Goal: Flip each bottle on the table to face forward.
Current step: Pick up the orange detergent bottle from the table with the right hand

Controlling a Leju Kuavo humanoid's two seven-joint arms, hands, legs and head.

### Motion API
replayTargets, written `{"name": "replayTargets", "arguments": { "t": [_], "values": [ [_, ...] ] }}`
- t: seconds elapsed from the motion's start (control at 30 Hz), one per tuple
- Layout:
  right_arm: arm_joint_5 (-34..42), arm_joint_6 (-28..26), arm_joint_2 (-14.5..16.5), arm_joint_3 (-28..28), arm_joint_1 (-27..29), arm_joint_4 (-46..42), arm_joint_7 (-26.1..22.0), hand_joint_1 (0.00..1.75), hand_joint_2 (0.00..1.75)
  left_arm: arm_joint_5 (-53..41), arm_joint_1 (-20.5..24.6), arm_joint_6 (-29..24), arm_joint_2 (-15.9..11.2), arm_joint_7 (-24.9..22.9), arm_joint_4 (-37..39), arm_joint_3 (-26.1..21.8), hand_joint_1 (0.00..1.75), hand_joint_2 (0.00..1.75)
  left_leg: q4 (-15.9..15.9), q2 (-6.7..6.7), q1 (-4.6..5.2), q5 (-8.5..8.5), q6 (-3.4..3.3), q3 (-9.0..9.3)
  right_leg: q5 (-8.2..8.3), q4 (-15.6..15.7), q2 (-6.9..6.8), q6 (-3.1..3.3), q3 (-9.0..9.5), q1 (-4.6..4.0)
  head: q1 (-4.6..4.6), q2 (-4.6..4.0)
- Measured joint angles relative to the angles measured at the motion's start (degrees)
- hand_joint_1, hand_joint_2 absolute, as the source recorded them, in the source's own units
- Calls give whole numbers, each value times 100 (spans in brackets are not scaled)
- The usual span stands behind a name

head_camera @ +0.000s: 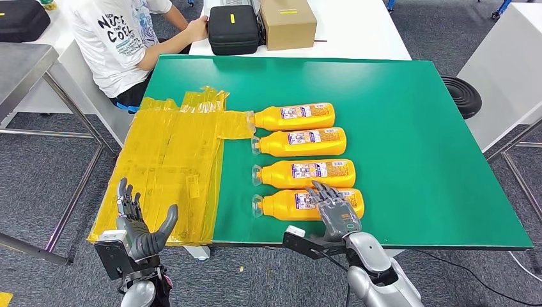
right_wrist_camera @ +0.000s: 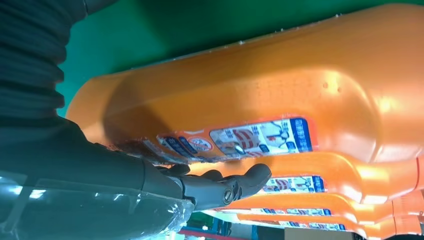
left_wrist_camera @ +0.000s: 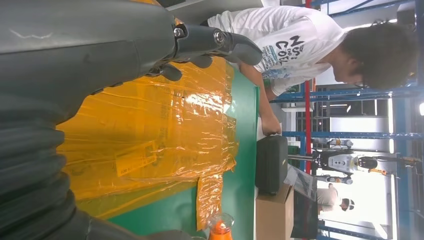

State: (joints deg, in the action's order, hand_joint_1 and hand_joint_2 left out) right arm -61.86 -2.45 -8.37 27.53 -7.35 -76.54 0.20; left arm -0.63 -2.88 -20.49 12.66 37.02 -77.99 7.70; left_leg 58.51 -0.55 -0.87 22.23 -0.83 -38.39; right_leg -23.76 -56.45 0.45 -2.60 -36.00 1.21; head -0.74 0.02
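Bottles lie in a row of four on the green table [head_camera: 415,128], labels up, caps toward the yellow film [head_camera: 172,166]. We have our right hand [head_camera: 335,211] laid over the nearest bottle [head_camera: 281,204], fingers spread on its label end; whether it truly grips yet we cannot tell. We judge the step to be taking this bottle for its flip; next we need the fingers closed round the body before turning it. Our left hand [head_camera: 142,227] hangs off the table edge, released, holding nothing. Our right wrist view shows the fingers over the bottle's top. Our left wrist view shows a person [left_wrist_camera: 300,45] leaning at the far end.
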Motion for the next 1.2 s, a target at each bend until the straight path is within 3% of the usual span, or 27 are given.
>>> {"name": "replayTargets", "arguments": {
  "t": [0.57, 1.2],
  "values": [
    [-199, 131, -4, -143, 124, -95, 95, 0, 175, -16, 4, 15, 25, -24, 2, -21, 0, 175, 0, 0, 0, 0, -1, 2, 0, 0, 0, 0, 2, 0, 0, 0],
    [102, 155, -204, -240, -277, -163, -103, 0, 175, -6, 14, 95, 40, -26, 7, -45, 0, 175, 1, 0, 2, -1, -2, 1, 1, 0, 0, -1, 3, 1, -1, 0]
  ]
}}
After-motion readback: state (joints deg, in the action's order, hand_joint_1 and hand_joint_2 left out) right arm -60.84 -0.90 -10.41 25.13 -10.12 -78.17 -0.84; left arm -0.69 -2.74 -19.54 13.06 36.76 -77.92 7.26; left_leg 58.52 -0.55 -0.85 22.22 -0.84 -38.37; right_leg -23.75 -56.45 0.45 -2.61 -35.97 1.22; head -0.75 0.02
